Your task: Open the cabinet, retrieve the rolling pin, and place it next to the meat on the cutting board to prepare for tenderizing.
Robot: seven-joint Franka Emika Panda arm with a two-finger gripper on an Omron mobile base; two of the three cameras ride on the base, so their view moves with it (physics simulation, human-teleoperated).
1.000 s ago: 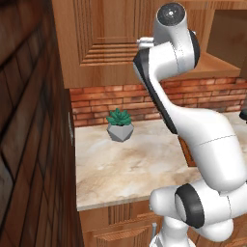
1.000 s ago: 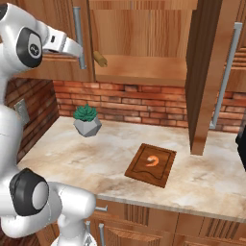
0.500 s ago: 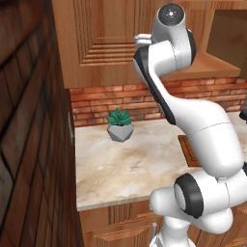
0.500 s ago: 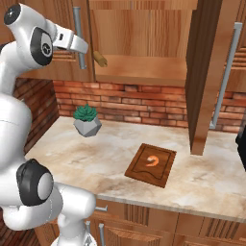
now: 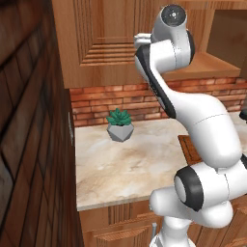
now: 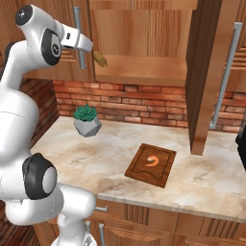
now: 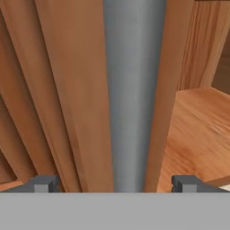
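Observation:
The cabinet's left door (image 6: 57, 57) is closed, and its grey bar handle (image 7: 134, 90) stands upright right in front of the hand. My gripper (image 7: 116, 184) is open with one fingertip on each side of that handle (image 6: 79, 41). In the right base view my gripper (image 6: 86, 47) is at the door's inner edge. The right door (image 6: 204, 72) is swung open, baring the plank shelf (image 6: 144, 74). The rolling pin's (image 6: 100, 58) tan-brown end pokes out at the shelf's left. The meat (image 6: 153, 160) lies on the cutting board (image 6: 163, 178) on the counter.
A green succulent in a grey faceted pot (image 6: 87, 120) sits on the marbled counter (image 6: 72, 158) by the brick backsplash. A dark brick wall (image 5: 29, 144) closes off the left side. Drawer fronts (image 6: 144, 226) run under the counter.
The hand has edged right toward the left door's handle, and the arm's elbow has swung upward and inward. Rolling pin, board and meat have not moved.

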